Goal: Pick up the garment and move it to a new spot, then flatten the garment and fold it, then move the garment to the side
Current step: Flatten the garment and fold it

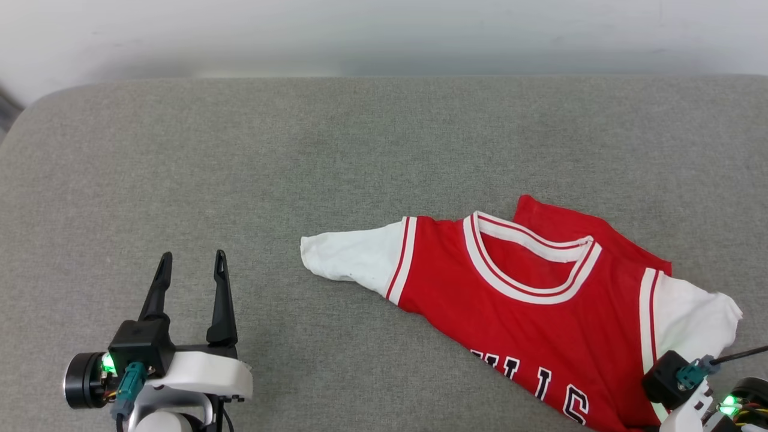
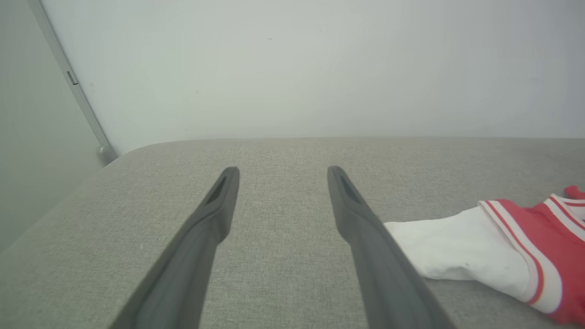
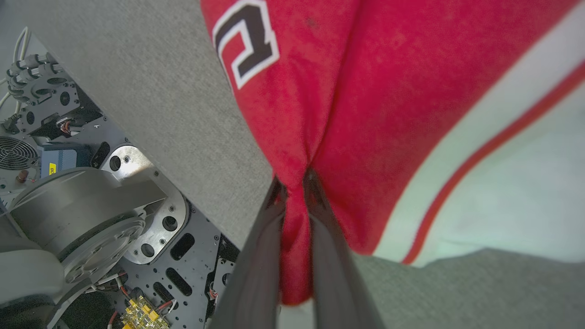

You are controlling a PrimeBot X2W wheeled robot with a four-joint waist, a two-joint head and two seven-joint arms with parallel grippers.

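The garment is showing as soft, matt red cloth with a fine texture, and it is creasing between the smooth, dull dark fingers of the right claw. The left claw is looking like matt black plastic. Beneath it, the padded surface is presenting a coarse grey woven fabric. To the left of the right claw, the base plate is gleaming as bare metal.

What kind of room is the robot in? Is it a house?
Probably a lab or test room, not a home: a bare white wall, a grey padded table, and one red jersey lying on it.
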